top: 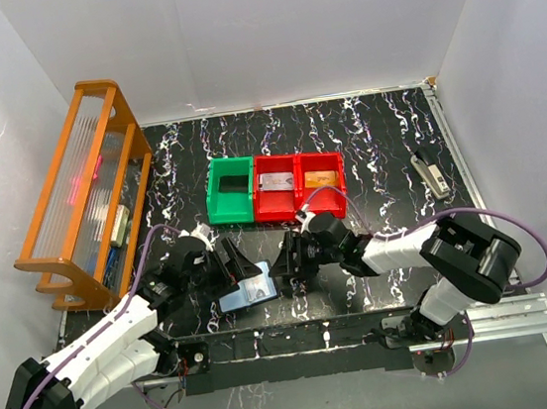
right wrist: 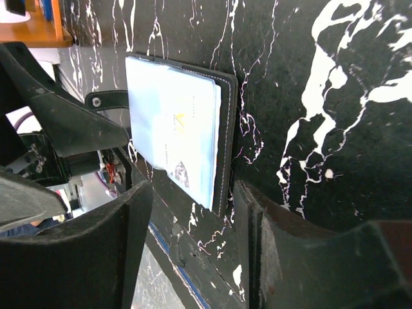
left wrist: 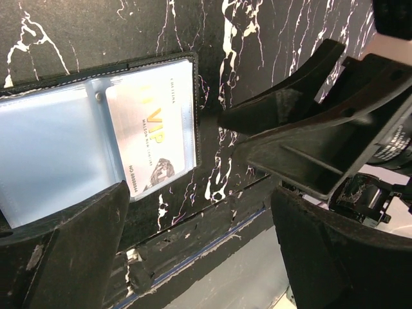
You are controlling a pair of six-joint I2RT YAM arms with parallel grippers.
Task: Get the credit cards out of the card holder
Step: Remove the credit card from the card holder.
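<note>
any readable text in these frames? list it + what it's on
"VIP": gold letters on the credit card in one clear pocket of the card holder, left wrist view.
"NO" plus a row of digits: near the same card's edge; digits too blurred to read.
Fine print lines beside "VIP": too small to read.
Right wrist view: same card, print blurred.
Top view: nothing legible.

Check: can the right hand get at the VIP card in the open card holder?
Probably yes. The card holder lies open with the VIP card face up and uncovered, and the open right hand sits right beside that panel. The left hand is close and could crowd it.
</note>
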